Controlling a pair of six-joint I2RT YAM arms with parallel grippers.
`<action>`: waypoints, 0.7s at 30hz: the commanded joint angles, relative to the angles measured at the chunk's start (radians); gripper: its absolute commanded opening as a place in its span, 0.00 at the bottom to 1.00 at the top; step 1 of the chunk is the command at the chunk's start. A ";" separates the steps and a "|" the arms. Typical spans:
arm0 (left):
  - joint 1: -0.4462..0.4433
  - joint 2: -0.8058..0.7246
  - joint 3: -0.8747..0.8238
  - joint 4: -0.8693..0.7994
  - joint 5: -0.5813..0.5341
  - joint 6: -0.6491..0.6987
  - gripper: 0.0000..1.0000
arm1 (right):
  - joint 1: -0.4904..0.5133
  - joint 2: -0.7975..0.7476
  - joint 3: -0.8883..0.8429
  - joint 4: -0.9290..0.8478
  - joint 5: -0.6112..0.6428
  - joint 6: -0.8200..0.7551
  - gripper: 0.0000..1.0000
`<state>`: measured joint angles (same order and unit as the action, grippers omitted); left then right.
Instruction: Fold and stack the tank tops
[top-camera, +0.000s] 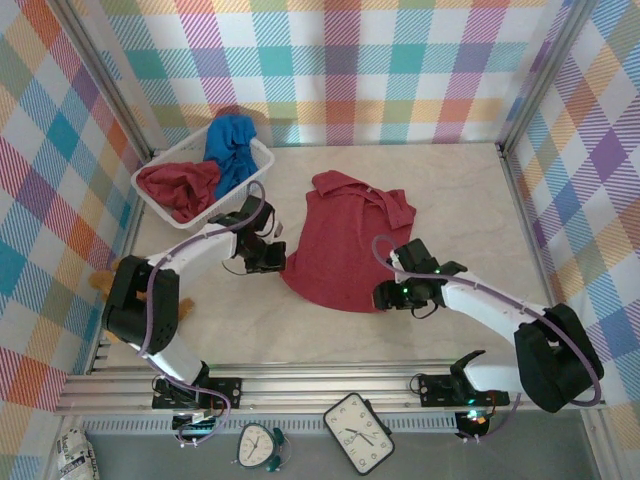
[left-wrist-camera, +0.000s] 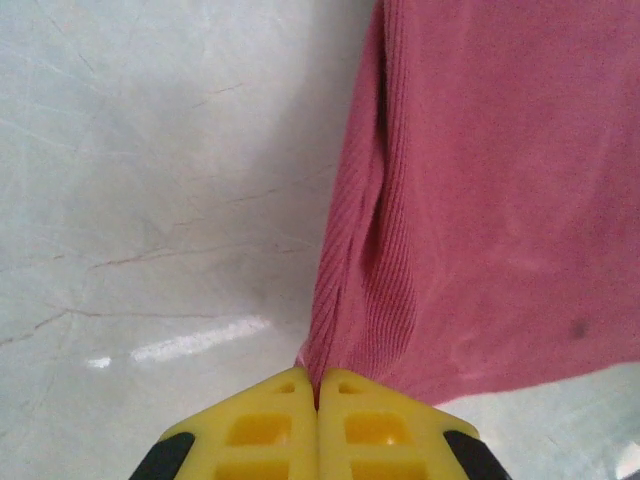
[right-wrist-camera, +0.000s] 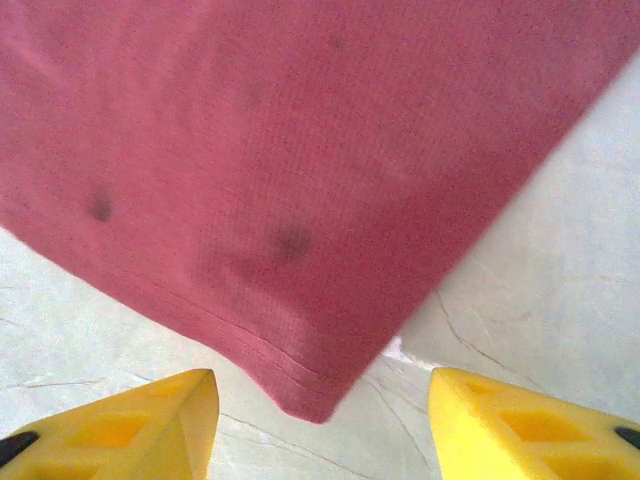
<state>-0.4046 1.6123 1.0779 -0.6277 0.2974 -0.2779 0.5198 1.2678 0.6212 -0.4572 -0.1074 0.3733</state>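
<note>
Down at the near edge, both arms reach out over the table, and it's early days in this job. The left gripper (top-camera: 272, 262) has its yellow fingers (left-wrist-camera: 260, 430) pressed tight together on the left edge of the dark red tank top (top-camera: 340, 245); the left wrist view shows the ribbed cloth (left-wrist-camera: 500, 200) bunching into the pinch. The right gripper (right-wrist-camera: 320, 425) is spread wide and holds nothing, one finger on either side of the top's hem corner (right-wrist-camera: 300, 150), which lies flat on the table between them. From above, that gripper (top-camera: 390, 295) sits at the top's near right corner.

The top lies spread out and unfolded, straps rumpled at the far end. By my reading, not one fold is made and no stack is begun.

Further back on the left, the white mesh basket (top-camera: 158, 202) holds the second dark red tank top (top-camera: 178, 185) and the bright blue tank top (top-camera: 230, 145), both crumpled. So all three are left to do.

The table (top-camera: 460, 200) is pale, cream and faintly veined like marble, with plenty of room on the right. Nearest the camera, two clocks (top-camera: 357, 432) lie below the aluminium rail (top-camera: 330, 385). Bright plaid walls (top-camera: 400, 60) close in the sides and the back.
</note>
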 joint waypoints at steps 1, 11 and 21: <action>-0.006 -0.063 0.029 -0.049 0.041 -0.029 0.03 | 0.009 0.013 -0.007 0.039 0.037 0.044 0.57; -0.017 -0.130 0.047 -0.076 0.041 -0.048 0.04 | 0.072 0.169 0.041 0.136 0.031 0.046 0.36; -0.121 -0.176 0.119 -0.111 -0.007 -0.102 0.01 | 0.031 -0.085 0.132 -0.105 0.209 -0.038 0.00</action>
<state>-0.4927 1.4830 1.1484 -0.6945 0.3126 -0.3496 0.5732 1.2724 0.6910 -0.4664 0.0418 0.3790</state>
